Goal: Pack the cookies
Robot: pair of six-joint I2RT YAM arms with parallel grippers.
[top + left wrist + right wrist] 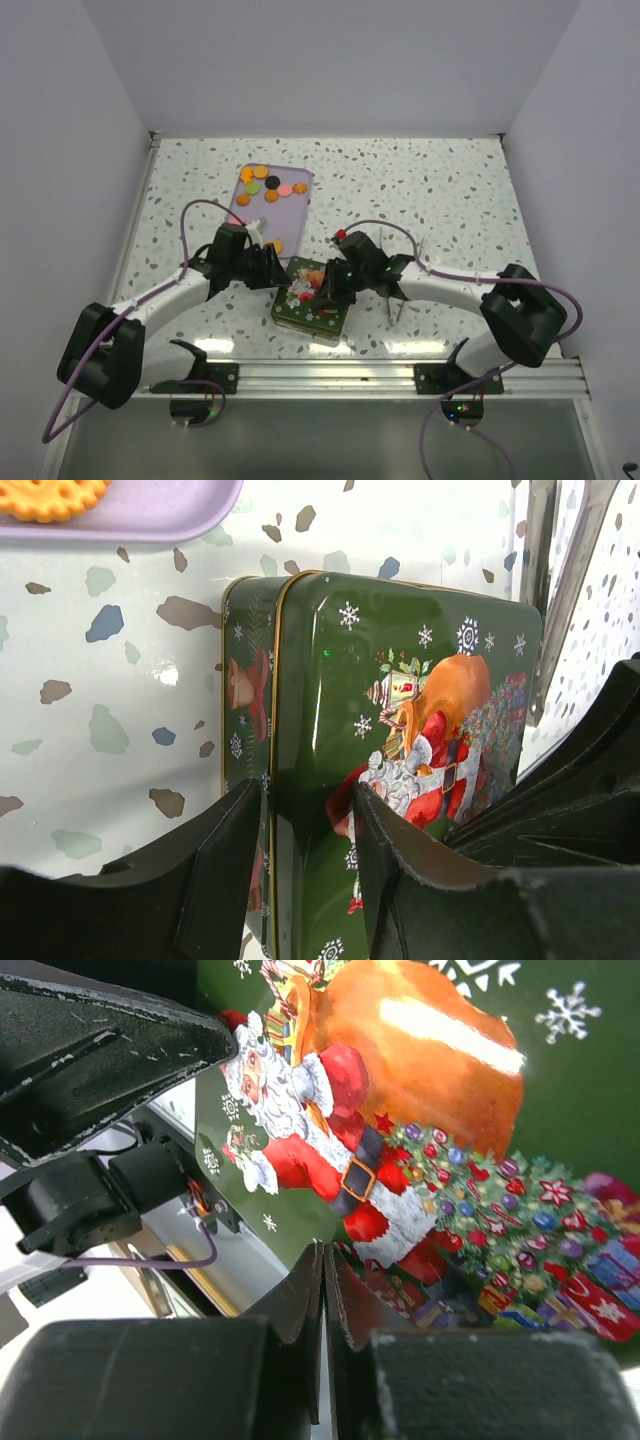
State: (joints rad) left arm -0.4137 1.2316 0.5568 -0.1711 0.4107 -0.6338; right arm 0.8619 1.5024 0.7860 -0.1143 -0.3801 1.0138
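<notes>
The cookies (262, 184) lie on the purple tray (298, 208) behind the tin (318, 314); light, thin and probably brittle, they want a soft pinch across the rim. The left gripper (276, 273) clamps the tin, the right gripper (332, 282) is clenched over its lid

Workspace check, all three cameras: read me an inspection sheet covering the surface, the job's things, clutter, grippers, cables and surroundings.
Surface: speckled table, pale with dark flecks.
Job's things: cookies, mostly orange with pink, green and black, lie on the purple tray toward the far left. The green Christmas tin sits near the arms, and its lid looks on.
Clutter: metal tongs to the right of the tin.
Grippers: left gripper closed on the tin's edge. Right gripper shut, its tips by the lid's edge.
Cables: purple cables, one arcing over each arm.
Surroundings: plain white walls on three sides.
</notes>
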